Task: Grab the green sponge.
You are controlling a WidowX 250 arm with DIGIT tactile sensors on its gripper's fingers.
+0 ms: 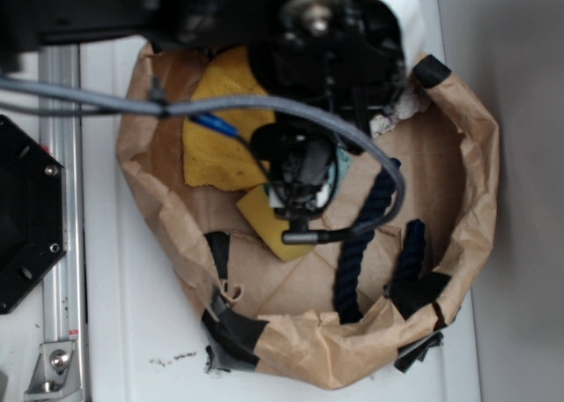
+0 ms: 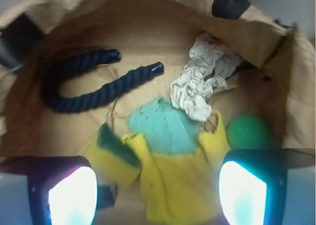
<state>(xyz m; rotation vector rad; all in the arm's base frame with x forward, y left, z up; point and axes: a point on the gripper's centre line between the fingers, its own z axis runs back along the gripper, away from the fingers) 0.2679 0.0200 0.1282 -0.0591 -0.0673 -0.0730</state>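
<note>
The claw hangs over a crumpled brown paper bag, its two fingers spread wide apart with nothing between them. The green sponge lies on the bag's floor just inside the left finger in the wrist view, yellow foam with its dark green layer tilted up, touching the edge of a yellow cloth. A teal cloth overlaps the yellow one. Near the right finger sits a green ball. A crumpled white paper and a curved dark blue rope lie farther off
</note>
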